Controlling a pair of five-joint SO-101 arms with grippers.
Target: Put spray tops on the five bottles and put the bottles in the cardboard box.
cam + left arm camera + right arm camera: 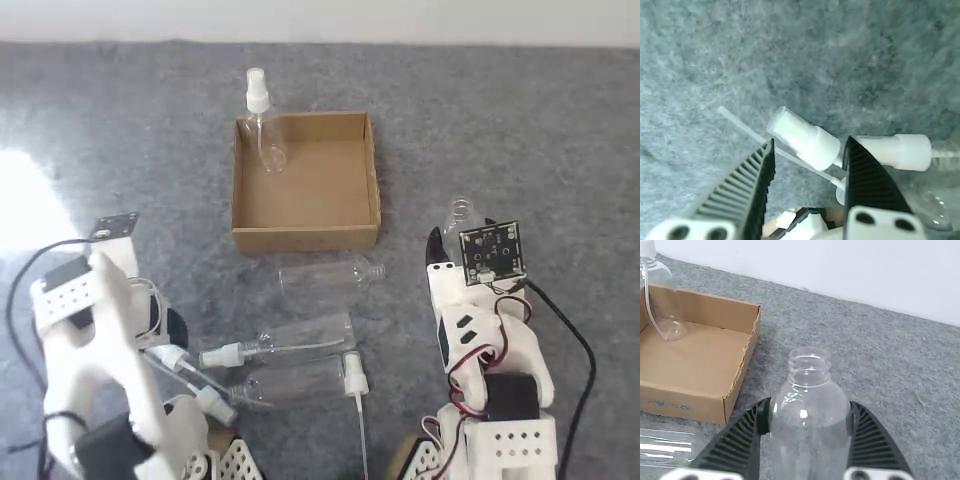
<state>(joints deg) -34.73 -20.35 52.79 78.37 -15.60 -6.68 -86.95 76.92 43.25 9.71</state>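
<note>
My right gripper is shut on a clear uncapped bottle, held upright to the right of the cardboard box. In the high view this bottle shows just past the right arm's wrist. My left gripper is open and low over the carpet, its jaws on either side of a loose white spray top with a thin tube. A capped bottle stands in the box's far left corner. One uncapped bottle lies in front of the box. Two more bottles lie nearer.
A loose spray top with its long tube lies between the two arms. Another spray top on a bottle neck lies right beside the left gripper. The grey carpet is bare to the right of the box.
</note>
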